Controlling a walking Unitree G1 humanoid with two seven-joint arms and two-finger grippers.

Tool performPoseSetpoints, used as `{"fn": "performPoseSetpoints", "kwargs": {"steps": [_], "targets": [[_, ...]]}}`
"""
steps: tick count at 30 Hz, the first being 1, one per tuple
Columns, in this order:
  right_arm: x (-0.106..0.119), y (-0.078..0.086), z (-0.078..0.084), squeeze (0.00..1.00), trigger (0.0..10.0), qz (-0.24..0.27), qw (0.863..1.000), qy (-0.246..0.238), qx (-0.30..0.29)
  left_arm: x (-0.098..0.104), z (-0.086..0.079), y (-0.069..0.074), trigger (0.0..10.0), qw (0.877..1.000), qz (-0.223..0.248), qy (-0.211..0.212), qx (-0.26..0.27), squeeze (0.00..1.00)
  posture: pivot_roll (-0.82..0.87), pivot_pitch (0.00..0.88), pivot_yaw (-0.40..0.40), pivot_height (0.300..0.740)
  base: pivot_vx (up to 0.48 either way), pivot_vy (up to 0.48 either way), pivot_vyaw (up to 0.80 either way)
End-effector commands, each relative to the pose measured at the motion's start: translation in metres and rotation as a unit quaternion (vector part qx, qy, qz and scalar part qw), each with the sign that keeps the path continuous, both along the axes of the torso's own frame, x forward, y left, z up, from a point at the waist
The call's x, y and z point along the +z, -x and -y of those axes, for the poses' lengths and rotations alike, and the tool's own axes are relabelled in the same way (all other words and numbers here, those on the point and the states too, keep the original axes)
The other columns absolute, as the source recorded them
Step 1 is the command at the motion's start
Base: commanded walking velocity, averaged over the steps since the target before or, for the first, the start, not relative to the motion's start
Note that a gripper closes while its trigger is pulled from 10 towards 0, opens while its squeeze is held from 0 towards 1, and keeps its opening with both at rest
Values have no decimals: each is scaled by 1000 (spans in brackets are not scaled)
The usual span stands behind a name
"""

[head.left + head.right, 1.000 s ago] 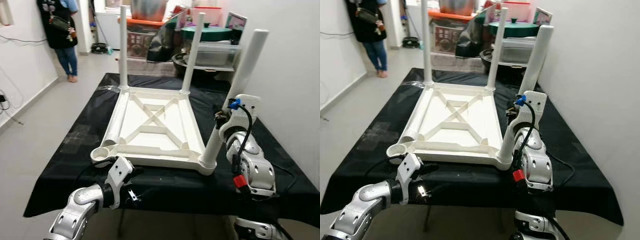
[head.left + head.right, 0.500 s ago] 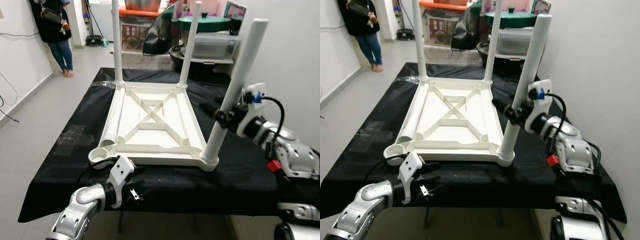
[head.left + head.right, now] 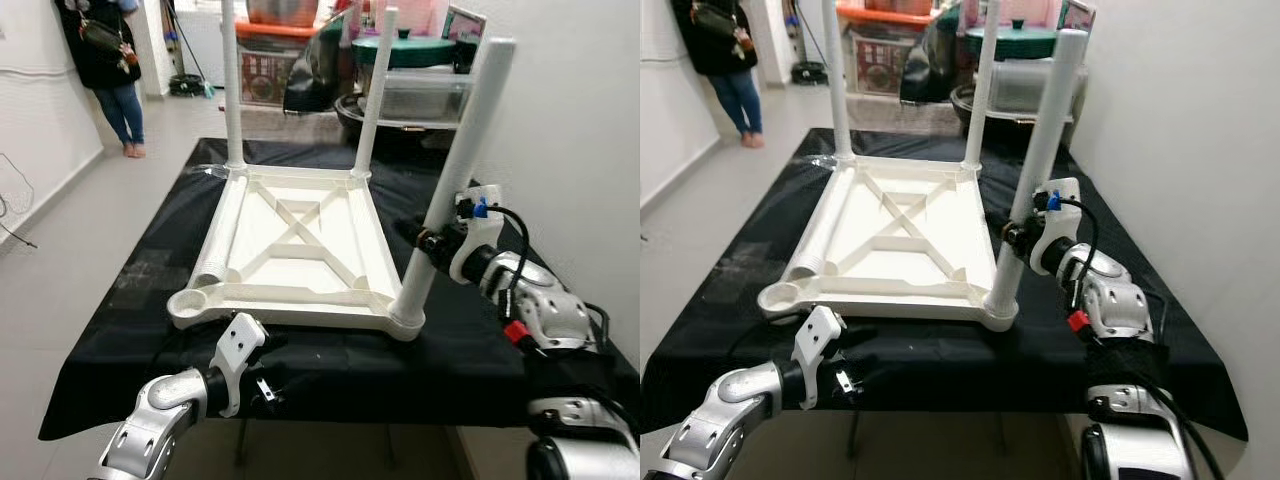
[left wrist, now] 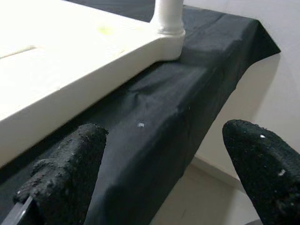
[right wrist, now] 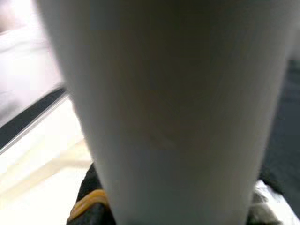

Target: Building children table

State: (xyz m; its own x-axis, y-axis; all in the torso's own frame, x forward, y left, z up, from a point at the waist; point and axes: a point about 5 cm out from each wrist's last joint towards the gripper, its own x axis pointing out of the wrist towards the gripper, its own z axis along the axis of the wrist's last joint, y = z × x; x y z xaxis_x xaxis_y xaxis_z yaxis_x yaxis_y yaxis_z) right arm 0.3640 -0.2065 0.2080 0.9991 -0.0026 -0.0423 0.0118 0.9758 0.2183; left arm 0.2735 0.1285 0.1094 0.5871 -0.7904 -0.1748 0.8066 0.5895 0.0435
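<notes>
A white children's table (image 3: 300,310) lies upside down on a black-clothed table (image 3: 150,270). Two legs (image 3: 231,90) stand in its far corners and a third leg (image 3: 460,150) stands in the near right corner. My right gripper (image 3: 428,240) is shut around this third leg about halfway up; the leg (image 5: 164,112) looms close in the right wrist view. The near left socket (image 3: 188,303) is empty. Another leg (image 3: 222,235) lies along the tabletop's left side. My left gripper (image 3: 268,372) hangs open at the cloth's front edge, its fingers (image 4: 65,173) spread wide below the tabletop's rim.
A white wall (image 3: 580,150) runs close along the right side. Storage boxes and a pot (image 3: 410,70) crowd the space behind the table. A person (image 3: 110,70) stands at the far left on the tiled floor (image 3: 60,260).
My right arm has drawn its elbow back in while the gripper stays on the near right leg. The left gripper holds its place. The camera has shifted slightly.
</notes>
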Motion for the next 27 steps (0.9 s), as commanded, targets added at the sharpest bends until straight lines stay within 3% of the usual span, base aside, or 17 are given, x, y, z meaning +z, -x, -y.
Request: {"fn": "performPoseSetpoints", "kwargs": {"steps": [1,2,3,5,6,7,8,9,13,14,17,18,20,21,23,26,27], "targets": [[-13,18,3,0,0,-40,991,-54,-112,-2,0,1,10000,1000,-4,-10,-3,0,56,0,-95,740,0,0,0],[-13,18,3,0,0,-40,991,-54,-112,-2,0,1,10000,1000,-4,-10,-3,0,56,0,-95,740,0,0,0],[-14,25,-16,0,6000,-46,994,-43,-94,-2,0,2,10000,1000,-4,-10,-4,0,54,0,-95,740,0,0,0],[-14,25,-16,0,6000,-46,994,-43,-94,-2,0,2,10000,1000,-4,-10,-4,0,54,0,-95,740,0,0,0],[-16,29,-31,0,10000,-49,996,-40,-69,-3,0,2,10000,1000,-4,-12,-4,0,54,0,-96,740,0,0,0],[-16,29,-31,0,10000,-49,996,-40,-69,-3,0,2,10000,1000,-4,-12,-4,0,54,0,-96,740,0,0,0],[-16,29,-41,0,10000,-46,998,-34,-31,-3,0,1,10000,1000,-4,-13,-3,0,52,0,-95,740,0,0,0],[-15,28,-43,1000,10000,-31,999,-28,-2,-3,0,1,10000,1000,-3,-13,-2,0,52,0,-99,740,0,0,0],[-6,18,-32,1000,10000,-7,1000,-17,21,-2,0,0,10000,1000,-2,-13,-1,0,50,0,-99,740,0,0,0],[3,11,-27,0,10000,7,998,-24,62,-2,0,0,10000,1000,-2,-12,0,0,43,0,-98,740,0,0,0],[20,8,-24,0,10000,40,990,-27,136,-3,2,0,10000,1000,-2,-11,-1,0,40,0,-97,740,0,0,0],[20,8,-24,0,10000,40,990,-27,136,-3,2,0,10000,1000,-2,-11,-1,0,40,0,-97,740,0,0,0],[32,22,-21,0,10000,76,957,3,279,-3,3,0,10000,1000,-2,-9,-3,0,41,0,-97,740,0,0,0],[32,22,-21,0,10000,76,957,3,279,-3,3,0,10000,1000,-2,-9,-3,0,41,0,-97,740,0,0,0],[27,32,-11,0,10000,60,930,33,360,-3,3,-1,10000,1000,-1,-9,-3,0,41,0,-100,740,0,0,0],[23,34,-6,0,10000,49,924,42,376,-2,2,-1,10000,1000,-1,-9,-2,0,41,0,-100,740,0,0,0],[18,35,-2,0,8196,37,919,39,391,-2,2,-1,10000,1000,-1,-10,-2,0,41,0,-100,740,0,0,0]]}}
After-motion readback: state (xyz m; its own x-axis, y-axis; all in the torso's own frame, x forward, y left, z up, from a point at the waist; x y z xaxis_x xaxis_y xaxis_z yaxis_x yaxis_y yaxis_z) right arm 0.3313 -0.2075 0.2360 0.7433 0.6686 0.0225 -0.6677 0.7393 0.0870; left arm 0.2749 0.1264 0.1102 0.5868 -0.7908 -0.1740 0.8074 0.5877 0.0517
